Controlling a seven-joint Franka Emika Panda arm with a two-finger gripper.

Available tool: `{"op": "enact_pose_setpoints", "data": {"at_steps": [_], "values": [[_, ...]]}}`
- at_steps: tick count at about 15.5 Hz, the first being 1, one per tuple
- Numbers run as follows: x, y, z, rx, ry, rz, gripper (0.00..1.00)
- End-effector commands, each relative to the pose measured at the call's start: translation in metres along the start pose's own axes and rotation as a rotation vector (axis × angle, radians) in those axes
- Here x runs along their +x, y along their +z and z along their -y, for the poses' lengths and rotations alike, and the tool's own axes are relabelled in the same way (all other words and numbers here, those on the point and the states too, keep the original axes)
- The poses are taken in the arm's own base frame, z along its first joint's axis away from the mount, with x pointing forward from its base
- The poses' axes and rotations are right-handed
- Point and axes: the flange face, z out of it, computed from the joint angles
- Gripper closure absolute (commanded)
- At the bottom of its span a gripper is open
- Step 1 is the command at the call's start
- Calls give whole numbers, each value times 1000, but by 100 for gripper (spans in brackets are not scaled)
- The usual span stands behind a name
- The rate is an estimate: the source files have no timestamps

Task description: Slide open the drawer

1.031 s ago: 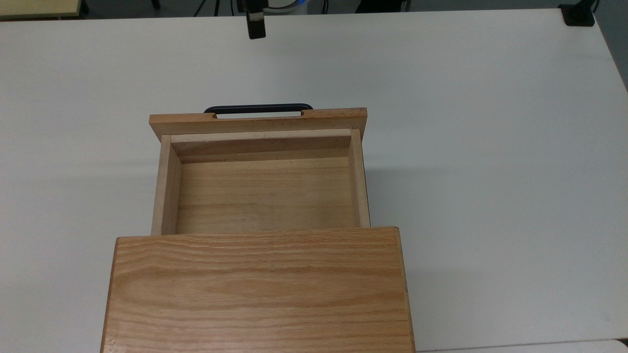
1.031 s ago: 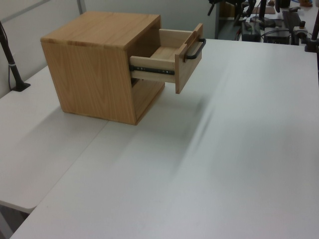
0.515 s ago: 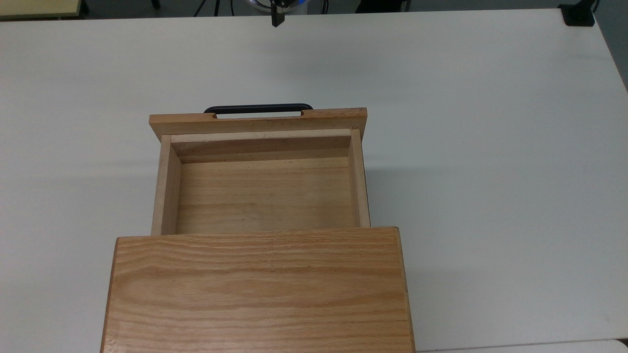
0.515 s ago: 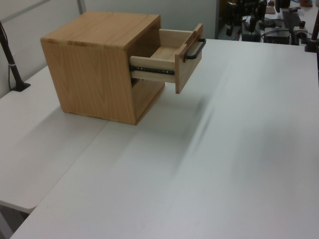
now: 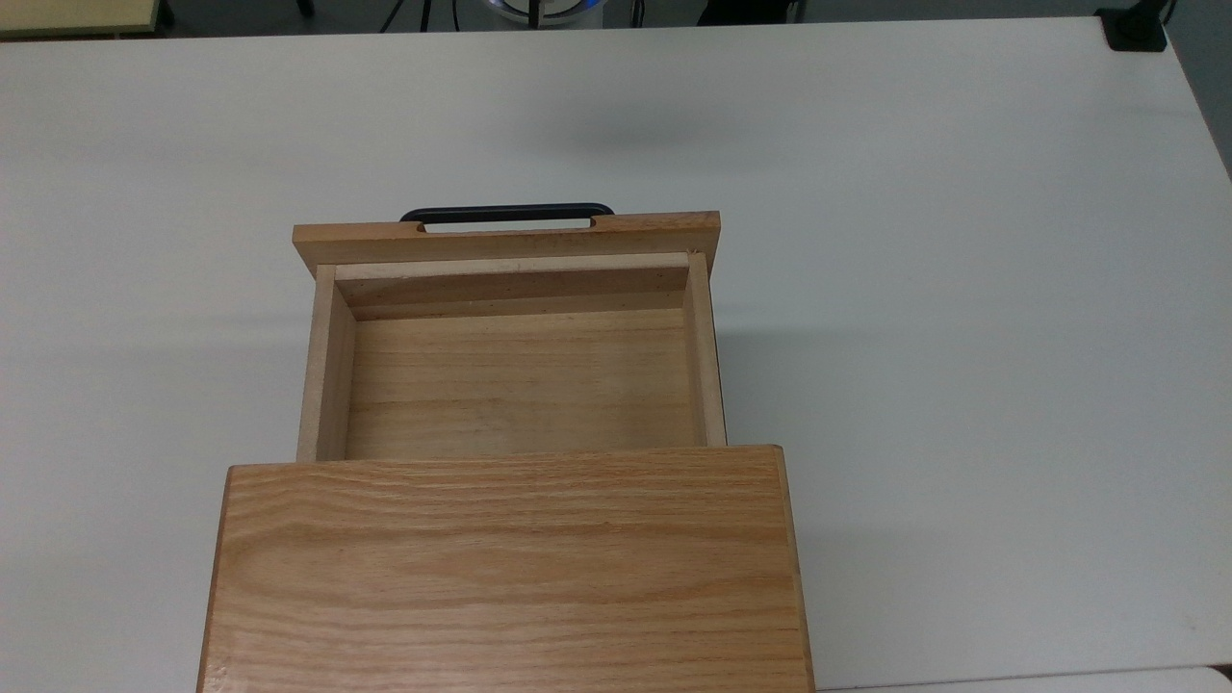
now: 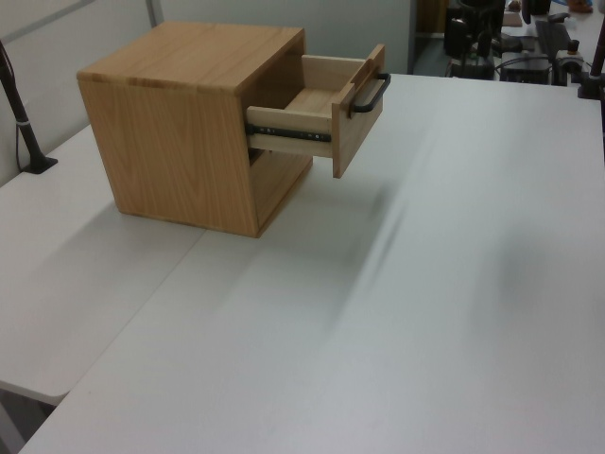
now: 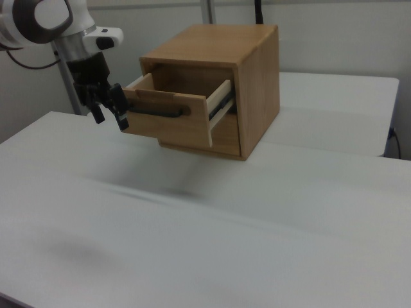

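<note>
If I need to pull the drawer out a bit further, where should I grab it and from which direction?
Grip the black bar handle at its middle, coming from the open table side in front of the drawer. The bar stands off the front panel, leaving a slot for one finger behind it. The gripper, fingers apart, is already off the handle's end on the right view's left.

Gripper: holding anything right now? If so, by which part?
Nothing is held. In the right view the gripper is open, off the right view's left end of the drawer, apart from its black handle. The drawer stands pulled out of the cabinet.
</note>
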Motion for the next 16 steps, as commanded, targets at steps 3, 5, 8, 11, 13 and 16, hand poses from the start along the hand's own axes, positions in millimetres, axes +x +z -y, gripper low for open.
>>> {"op": "enact_pose_setpoints", "data": {"at_steps": [3, 5, 8, 11, 13, 16], "values": [[2, 6, 2, -13, -339, 58, 0], [3, 6, 1, 38, -319, 62, 0], [8, 12, -4, 80, -295, 75, 0], [26, 20, 3, 91, -264, 85, 0], [37, 21, 6, 100, -210, 80, 0], [39, 23, 8, 100, -205, 75, 0]]}}
